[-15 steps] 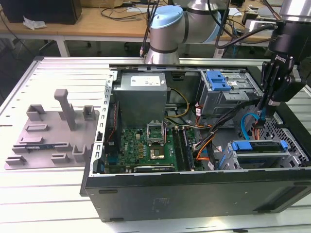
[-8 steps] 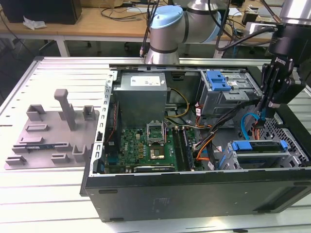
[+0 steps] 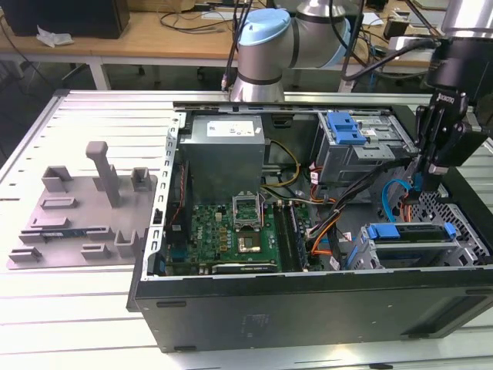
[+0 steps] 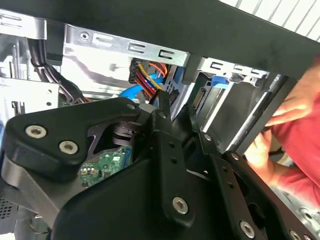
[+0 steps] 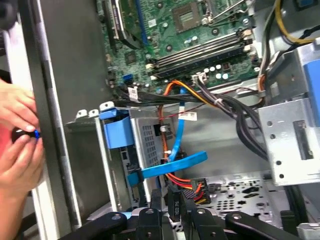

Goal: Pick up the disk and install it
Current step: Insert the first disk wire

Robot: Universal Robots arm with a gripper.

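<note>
My claw (image 3: 426,181) hangs inside the open case (image 3: 308,301) at the exterior view's right. It is partly shut. The disk (image 3: 408,230), going by its blue frame, sits in the lower cage (image 3: 466,248), near the claw. A blue cable (image 5: 177,132), orange and red wires (image 5: 181,181) ending in a black plug (image 5: 196,191), and a thick bundle of black cables (image 5: 240,122) crowd the space beside that cage. The upper cage (image 3: 347,158) stands across from it, and the motherboard (image 3: 231,231) lies further in. A person's hands (image 5: 17,162) are just outside the case wall. A grey tray (image 3: 85,220) lies on the counter (image 3: 77,316).
</note>
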